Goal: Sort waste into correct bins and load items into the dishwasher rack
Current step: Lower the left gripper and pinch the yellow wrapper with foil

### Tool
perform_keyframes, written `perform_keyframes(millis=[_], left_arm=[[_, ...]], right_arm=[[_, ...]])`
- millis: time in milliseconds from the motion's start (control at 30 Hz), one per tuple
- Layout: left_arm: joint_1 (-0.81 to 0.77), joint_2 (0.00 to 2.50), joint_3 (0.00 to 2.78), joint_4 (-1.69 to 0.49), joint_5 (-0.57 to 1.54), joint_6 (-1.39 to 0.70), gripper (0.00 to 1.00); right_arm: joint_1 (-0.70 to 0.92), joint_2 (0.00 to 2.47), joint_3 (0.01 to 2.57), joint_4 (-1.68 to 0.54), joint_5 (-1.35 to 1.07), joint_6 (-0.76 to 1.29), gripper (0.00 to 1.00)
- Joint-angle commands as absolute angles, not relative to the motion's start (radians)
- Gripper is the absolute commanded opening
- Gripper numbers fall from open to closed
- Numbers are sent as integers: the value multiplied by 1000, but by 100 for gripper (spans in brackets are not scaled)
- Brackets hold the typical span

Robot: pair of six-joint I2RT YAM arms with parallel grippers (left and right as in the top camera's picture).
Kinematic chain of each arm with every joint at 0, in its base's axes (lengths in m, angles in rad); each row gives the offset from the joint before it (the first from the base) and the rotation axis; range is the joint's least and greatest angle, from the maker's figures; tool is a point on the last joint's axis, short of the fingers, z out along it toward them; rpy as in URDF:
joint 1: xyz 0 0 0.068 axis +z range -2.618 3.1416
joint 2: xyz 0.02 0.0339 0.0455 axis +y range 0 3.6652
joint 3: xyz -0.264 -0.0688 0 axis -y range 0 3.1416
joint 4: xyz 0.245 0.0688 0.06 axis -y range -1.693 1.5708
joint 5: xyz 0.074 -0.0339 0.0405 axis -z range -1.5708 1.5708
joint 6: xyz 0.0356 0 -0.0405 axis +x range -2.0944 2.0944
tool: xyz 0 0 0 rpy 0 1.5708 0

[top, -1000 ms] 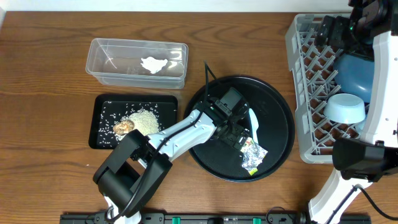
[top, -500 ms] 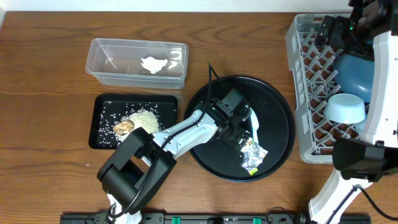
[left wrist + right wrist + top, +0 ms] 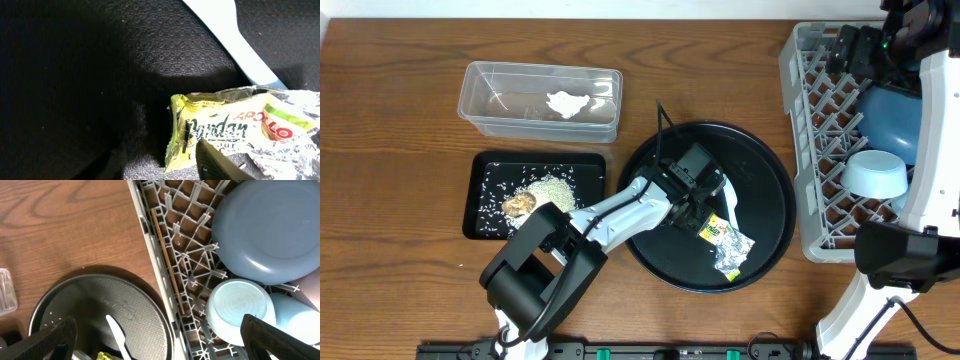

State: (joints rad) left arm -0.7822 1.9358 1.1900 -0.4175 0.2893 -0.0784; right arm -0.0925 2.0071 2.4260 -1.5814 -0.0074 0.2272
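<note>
Presumably wrapper-sorting step. Left gripper [image 3: 705, 217] was over yellow-green wrapper [image 3: 225, 132] on round tray [image 3: 770, 160], frame centre; whether clenched, could not tell. Right gripper [image 3: 165, 340] stood wide, empty, above rack [image 3: 172, 255]. Next needed: firm pinch, lift toward clear tub [image 3: 485, 110], upper left.

Left arm [image 3: 620, 210]: white shell links, black joint housings, bulky black shoulder block, thin black cable [image 3: 660, 125] at the wrist. Right arm [image 3: 932, 150]: same white links, black joints, small green spot up top. Right gripper [image 3: 160, 330] fingers [image 3: 47, 340]: matte black, blunt.
</note>
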Motion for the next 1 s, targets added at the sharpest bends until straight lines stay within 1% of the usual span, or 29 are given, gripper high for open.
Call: perform_keyframes(millis=[0,600,700,733,800,833,967], left_arm=[[-787,1958,1184,-420,302,-79,46],[-787,1915,1196,-432,308,-80,47],[-790,1915,1196,-435,350,-79,47],[-792,1915,1196,-433,352,-79,50],[-793,1915,1196,-430,347,-79,64],[-793,1915,1196,-427,347,-79,66],[-793,1915,1196,-425,347,-79,67]], right_arm=[[-86,2014,2427,-1583,0,239,99],[-85,2014,2427,-1583,0,239,99],[-85,2014,2427,-1583,0,239,99],[-84,2014,2427,-1583,0,239,99],[-84,2014,2427,-1583,0,239,99],[-84,2014,2427,-1583,0,239,99],[-84,2014,2427,-1583,0,239,99]])
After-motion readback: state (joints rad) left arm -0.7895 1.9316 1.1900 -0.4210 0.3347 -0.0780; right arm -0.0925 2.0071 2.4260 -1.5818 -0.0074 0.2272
